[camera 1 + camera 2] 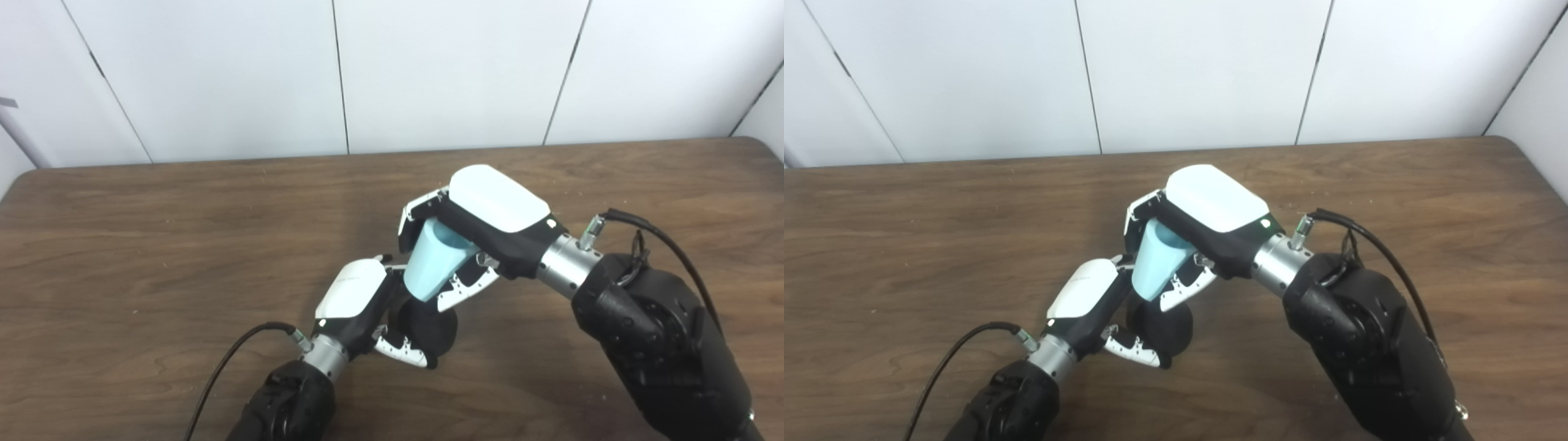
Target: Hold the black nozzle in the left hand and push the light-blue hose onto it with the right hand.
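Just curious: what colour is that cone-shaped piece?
Light blue hose, clearest in the left eye view.

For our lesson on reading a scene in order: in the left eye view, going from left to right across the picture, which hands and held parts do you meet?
left hand → light-blue hose → right hand. The black nozzle sits below the hose, overlapping it left to right, so I leave it out.
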You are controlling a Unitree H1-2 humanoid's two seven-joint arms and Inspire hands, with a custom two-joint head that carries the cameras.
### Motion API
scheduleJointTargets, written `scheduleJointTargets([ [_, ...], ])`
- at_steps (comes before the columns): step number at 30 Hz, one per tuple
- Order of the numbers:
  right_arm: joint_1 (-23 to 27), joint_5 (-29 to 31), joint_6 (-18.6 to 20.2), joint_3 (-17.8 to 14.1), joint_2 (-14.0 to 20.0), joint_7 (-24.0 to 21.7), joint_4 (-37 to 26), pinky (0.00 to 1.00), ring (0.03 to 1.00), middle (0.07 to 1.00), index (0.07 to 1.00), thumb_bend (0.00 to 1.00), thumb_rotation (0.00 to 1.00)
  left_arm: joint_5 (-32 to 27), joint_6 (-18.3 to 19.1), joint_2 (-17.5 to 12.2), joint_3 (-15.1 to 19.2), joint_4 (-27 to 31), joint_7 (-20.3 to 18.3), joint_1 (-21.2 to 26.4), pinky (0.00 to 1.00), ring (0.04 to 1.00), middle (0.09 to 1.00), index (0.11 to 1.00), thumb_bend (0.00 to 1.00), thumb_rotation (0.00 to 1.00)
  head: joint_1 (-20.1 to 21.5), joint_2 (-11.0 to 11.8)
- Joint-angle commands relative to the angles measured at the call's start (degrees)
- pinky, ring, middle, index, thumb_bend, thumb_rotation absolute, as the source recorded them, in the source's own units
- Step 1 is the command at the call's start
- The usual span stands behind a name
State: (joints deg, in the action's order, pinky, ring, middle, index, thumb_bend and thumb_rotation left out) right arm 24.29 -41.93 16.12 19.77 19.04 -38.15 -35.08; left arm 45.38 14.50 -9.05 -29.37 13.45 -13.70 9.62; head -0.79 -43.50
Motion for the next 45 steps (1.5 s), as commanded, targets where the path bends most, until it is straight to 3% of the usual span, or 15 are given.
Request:
scheduleJointTargets([
  [1, 2.0, 0.2, -1.4, 0.9, -0.8, -0.8, 0.3, 0.30, 0.427, 0.521, 0.508, 0.50, 0.00, 0.6, 0.5, -0.3, -1.4, -1.3, -3.1, -0.9, 0.94, 0.701, 0.494, 0.484, 0.52, 0.00, 0.0, -0.1],
  [9, 4.3, 0.2, -2.4, 3.1, -0.5, -3.1, 2.0, 0.31, 0.421, 0.510, 0.486, 0.50, 0.00, 0.7, 0.4, 0.0, -1.5, -1.6, -3.0, -0.7, 0.94, 0.696, 0.500, 0.482, 0.52, 0.00, -0.2, -0.3],
  [23, 8.9, 2.1, -2.3, 4.7, 3.4, -10.5, 2.2, 0.31, 0.420, 0.503, 0.480, 0.50, 0.00, 1.0, 1.2, 0.2, -1.7, -1.0, -3.6, -0.6, 0.94, 0.694, 0.492, 0.485, 0.52, 0.00, -0.2, -0.6],
  [33, 4.3, 3.0, -1.6, 1.0, 4.2, -7.8, 2.4, 0.31, 0.419, 0.507, 0.488, 0.50, 0.00, 0.9, 0.8, 0.1, -1.6, -1.3, -3.2, -0.8, 0.94, 0.694, 0.490, 0.486, 0.52, 0.00, -0.2, -0.6],
  [45, -0.4, 1.6, -4.9, 1.6, 2.9, -1.1, 4.6, 0.35, 0.434, 0.520, 0.516, 0.50, 0.00, 1.1, 1.0, 0.0, -1.5, -0.9, -3.3, -0.9, 0.94, 0.694, 0.484, 0.487, 0.52, 0.00, -0.2, -1.1],
])
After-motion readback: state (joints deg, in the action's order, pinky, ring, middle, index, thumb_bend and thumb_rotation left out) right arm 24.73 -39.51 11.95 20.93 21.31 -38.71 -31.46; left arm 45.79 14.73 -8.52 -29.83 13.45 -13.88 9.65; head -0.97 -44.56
